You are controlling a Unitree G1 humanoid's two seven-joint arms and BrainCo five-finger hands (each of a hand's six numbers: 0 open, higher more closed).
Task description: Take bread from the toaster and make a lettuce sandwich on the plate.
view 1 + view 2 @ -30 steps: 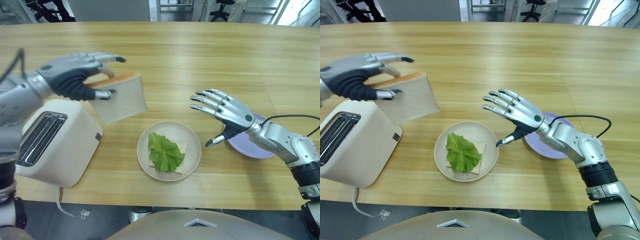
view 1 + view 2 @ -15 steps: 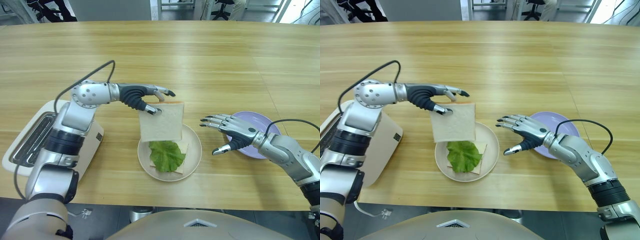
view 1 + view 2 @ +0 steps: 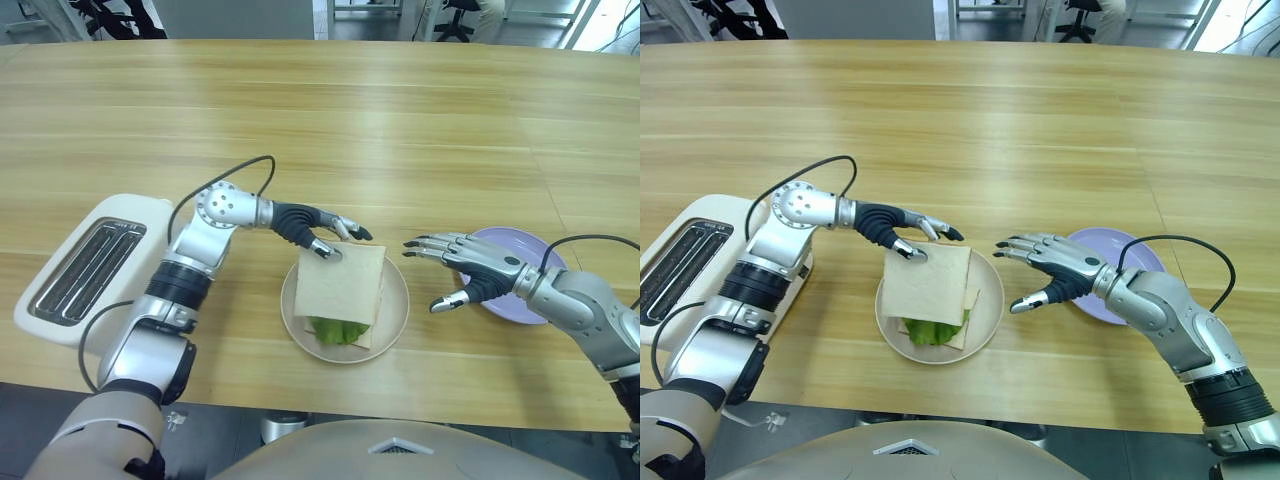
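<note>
the toaster (image 3: 85,262) sits at the near left of the bench (image 3: 400,120), slots up. my left forearm crosses from just beside it over to the plate (image 3: 288,305). right of that plate lies a purple plate (image 3: 515,245). my right hand (image 3: 468,272) hovers between the two, over the purple plate's left edge, palm down, fingers spread and holding nothing. it is near the plate's right rim but apart from it.

the left hand (image 3: 318,230) is at the plate's far-left side, its fingers pinched on the far-left corner of the top slice (image 3: 345,290), one fingertip on the upper face. the slice is pale and square with a thin tan crust, and it covers most of the plate. i cannot tell whether its far edge rests flat or is held up a little. under it the lettuce (image 3: 335,330) pokes out green at the near edge, and a strip of the bottom slice (image 3: 971,298) shows on the right. the stack sits inside the plate's rim, toward the near edge of the bench.
</note>
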